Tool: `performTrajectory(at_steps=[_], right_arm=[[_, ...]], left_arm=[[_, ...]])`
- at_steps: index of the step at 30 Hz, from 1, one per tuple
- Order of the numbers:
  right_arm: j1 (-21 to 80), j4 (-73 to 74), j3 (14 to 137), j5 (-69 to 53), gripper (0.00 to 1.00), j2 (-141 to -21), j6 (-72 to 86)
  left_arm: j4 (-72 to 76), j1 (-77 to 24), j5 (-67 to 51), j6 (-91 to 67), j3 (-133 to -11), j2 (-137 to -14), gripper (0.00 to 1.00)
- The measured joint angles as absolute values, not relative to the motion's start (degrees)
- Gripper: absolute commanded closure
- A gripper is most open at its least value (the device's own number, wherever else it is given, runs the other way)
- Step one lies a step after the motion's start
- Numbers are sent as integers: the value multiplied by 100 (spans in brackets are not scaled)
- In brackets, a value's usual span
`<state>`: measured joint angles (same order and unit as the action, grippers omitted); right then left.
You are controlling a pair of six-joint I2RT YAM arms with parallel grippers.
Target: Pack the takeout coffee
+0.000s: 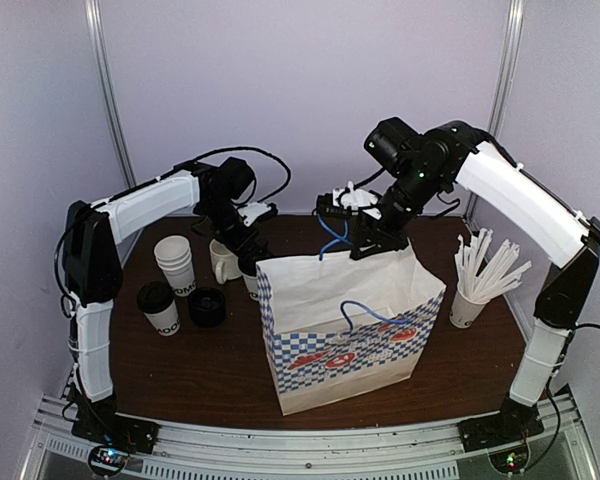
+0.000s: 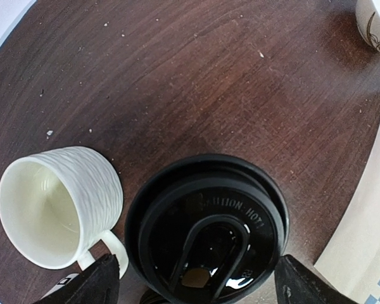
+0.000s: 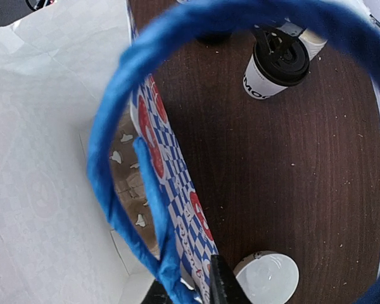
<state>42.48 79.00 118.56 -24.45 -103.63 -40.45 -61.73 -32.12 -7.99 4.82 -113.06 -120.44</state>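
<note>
Black plastic lid of the takeout coffee fills the lower middle of the left wrist view. It sits directly between the left jaws, whose two dark fingers stand one at each side of its rim. The jaws are spread about as wide as the lid. They only straddle the cup and do not press on it yet. The cup stands upright on the table with its long axis vertical and the lid facing up.

A cream ceramic mug sits just beside the cup, outside one finger. Outside the other finger begins the paper bag, close by. The left arm is plainly the nearer one, so the move ahead looks like a lift and a short carry sideways over the bag's rim.

The right jaws are closed on the bag's paper rim, beside the blue rope handle.

Embossed lettering on the lid reads partly as "…UTION HOT". A second lidded cup, well apart from both jaws, shows black letters "MOC", cut off. The bag's blue check band carries red lettering too small to read.
</note>
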Motion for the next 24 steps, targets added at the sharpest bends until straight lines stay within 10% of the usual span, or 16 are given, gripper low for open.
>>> performTrajectory(at_steps=[24], right_arm=[[3785, 7861, 11867, -2377, 90, -10363, -4049]], left_arm=[[-6202, -3361, -646, 613, -11434, -12197, 19]])
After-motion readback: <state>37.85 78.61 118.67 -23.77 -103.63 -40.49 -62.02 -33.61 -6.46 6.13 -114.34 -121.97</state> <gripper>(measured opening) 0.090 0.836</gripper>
